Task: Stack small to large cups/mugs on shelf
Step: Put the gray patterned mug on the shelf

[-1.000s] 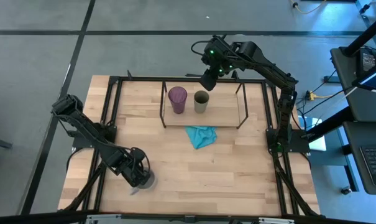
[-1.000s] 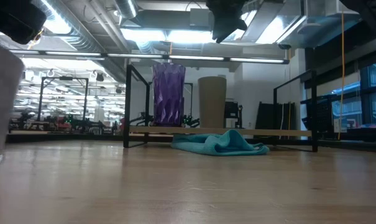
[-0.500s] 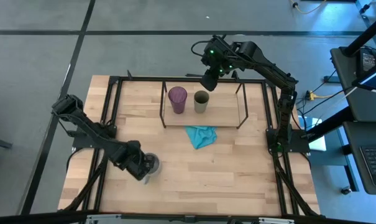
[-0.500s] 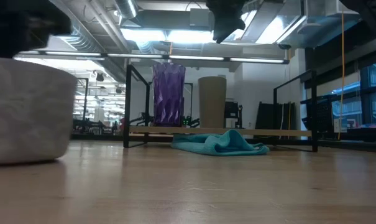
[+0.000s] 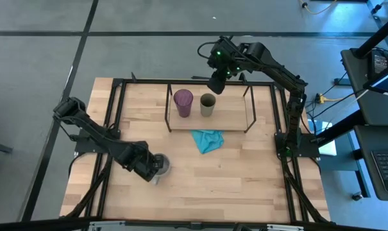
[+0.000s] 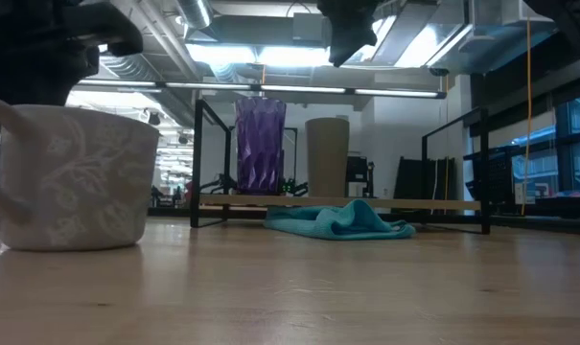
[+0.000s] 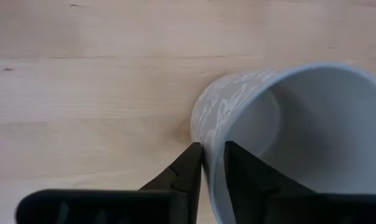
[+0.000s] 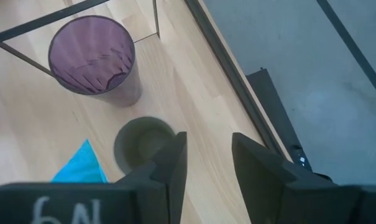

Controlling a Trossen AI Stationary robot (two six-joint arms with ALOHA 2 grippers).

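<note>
Low view: grey mug sits upright on the table, nearest the camera, pale leaf pattern on its wall. Left gripper is slightly open around the mug rim, one finger outside the wall and one inside. From above, the mug is at the front-left of the tabletop, well apart from the shelf. Teal cloth lies crumpled just in front of the shelf, between mug and shelf. On the shelf board, the purple tumbler and the olive-green cup stand upright just beside each other. Right gripper hovers above the shelf's back edge near the olive cup, fingers apart, holding nothing.
</note>
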